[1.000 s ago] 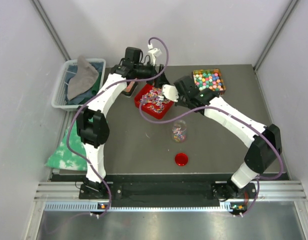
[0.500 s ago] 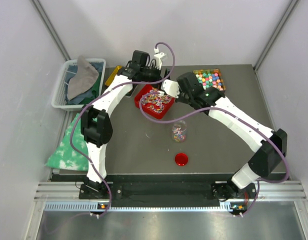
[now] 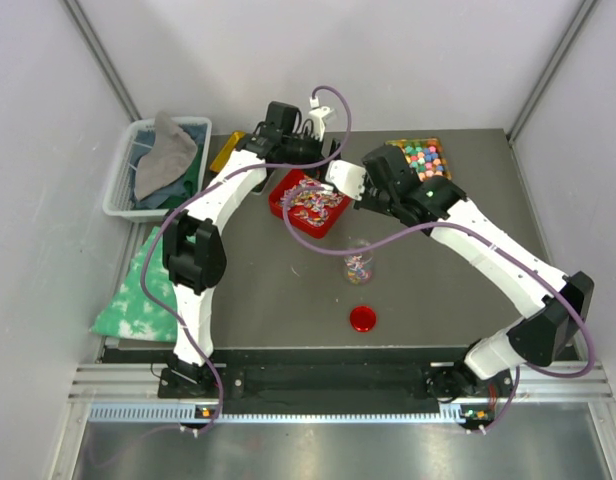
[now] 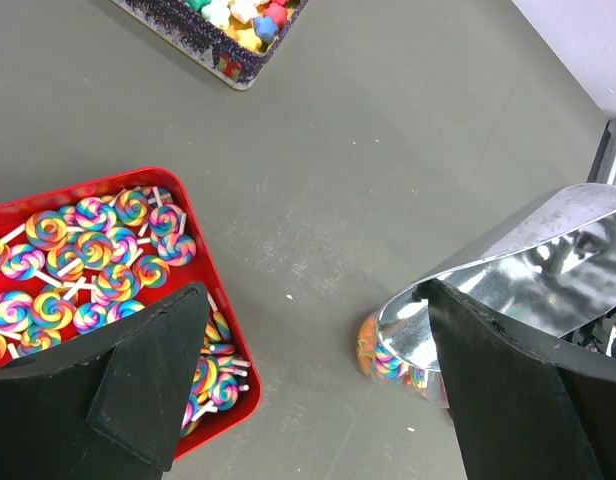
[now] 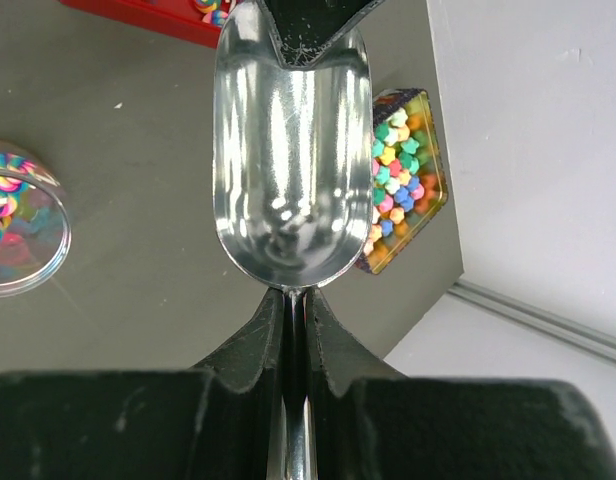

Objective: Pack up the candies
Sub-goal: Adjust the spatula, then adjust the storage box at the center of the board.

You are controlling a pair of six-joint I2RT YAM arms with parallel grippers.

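Note:
The candies lie in trays: rainbow swirl lollipops in a red tray [image 3: 306,207] [image 4: 88,262] and pastel pieces in a dark tray [image 3: 420,160] [image 5: 403,175]. A clear jar [image 3: 358,262] [image 4: 390,355] [image 5: 18,235] holds some candies. My right gripper [image 5: 293,295] [image 3: 360,186] is shut on the handle of a shiny metal scoop [image 5: 293,150] [image 4: 528,265], whose bowl is empty and hangs between the dark tray and the jar. Behind the red tray my left gripper [image 4: 313,295] [image 3: 320,150] hovers open, with nothing between its fingers.
A red round lid [image 3: 363,319] lies in front of the jar. A yellow tray [image 3: 227,151] shows behind the left arm. A basket [image 3: 128,150] with a grey cloth stands at the back left. A green cloth [image 3: 126,300] lies along the table's left edge.
The left gripper has come down a little behind the red tray. The right gripper with the scoop has moved up, and its elbow has swung outward.

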